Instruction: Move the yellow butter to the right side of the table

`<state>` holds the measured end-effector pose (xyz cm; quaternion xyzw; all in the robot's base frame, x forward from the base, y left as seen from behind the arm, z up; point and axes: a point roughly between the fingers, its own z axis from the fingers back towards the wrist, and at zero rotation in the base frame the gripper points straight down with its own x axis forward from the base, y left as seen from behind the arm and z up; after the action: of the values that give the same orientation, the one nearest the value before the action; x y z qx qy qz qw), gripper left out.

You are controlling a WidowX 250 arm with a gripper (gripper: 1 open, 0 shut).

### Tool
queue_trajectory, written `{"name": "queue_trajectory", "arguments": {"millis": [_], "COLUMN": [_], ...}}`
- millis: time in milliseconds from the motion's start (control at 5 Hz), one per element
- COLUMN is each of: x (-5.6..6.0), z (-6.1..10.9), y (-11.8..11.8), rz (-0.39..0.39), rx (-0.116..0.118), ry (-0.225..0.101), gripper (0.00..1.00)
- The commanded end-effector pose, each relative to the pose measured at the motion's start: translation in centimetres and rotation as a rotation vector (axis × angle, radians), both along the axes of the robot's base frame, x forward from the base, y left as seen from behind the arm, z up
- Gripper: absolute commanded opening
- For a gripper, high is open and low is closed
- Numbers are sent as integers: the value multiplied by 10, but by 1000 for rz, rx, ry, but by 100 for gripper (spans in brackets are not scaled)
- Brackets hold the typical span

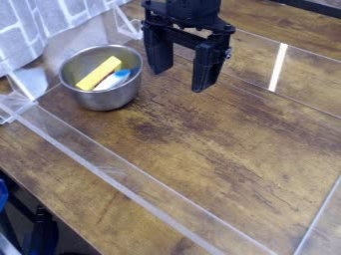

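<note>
Yellow butter [98, 73] is seen in the steel bowl [123, 95], upper left of frame, beside a pale blue item [118, 76]. Likely light, rigid, slick; long sides are best pinched. Gripper [185, 71] is spread wide, empty.

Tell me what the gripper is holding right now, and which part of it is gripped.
Nothing. The gripper hangs open above the table, its fingers apart with empty space between them. The yellow butter lies in the steel bowl to its left.
</note>
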<state>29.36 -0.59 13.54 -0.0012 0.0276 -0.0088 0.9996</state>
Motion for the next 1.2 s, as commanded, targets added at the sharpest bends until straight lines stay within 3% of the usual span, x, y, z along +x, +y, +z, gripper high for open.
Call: {"name": "queue_trajectory", "arguments": {"millis": [0, 400, 1000], "x": [0, -2, 4], "z": [-5, 3, 4], "y": [2, 51, 124], "rz": [-6, -8, -29], "rx": [2, 52, 112], "ry": [19, 7, -66], "gripper": [100, 100, 100]}}
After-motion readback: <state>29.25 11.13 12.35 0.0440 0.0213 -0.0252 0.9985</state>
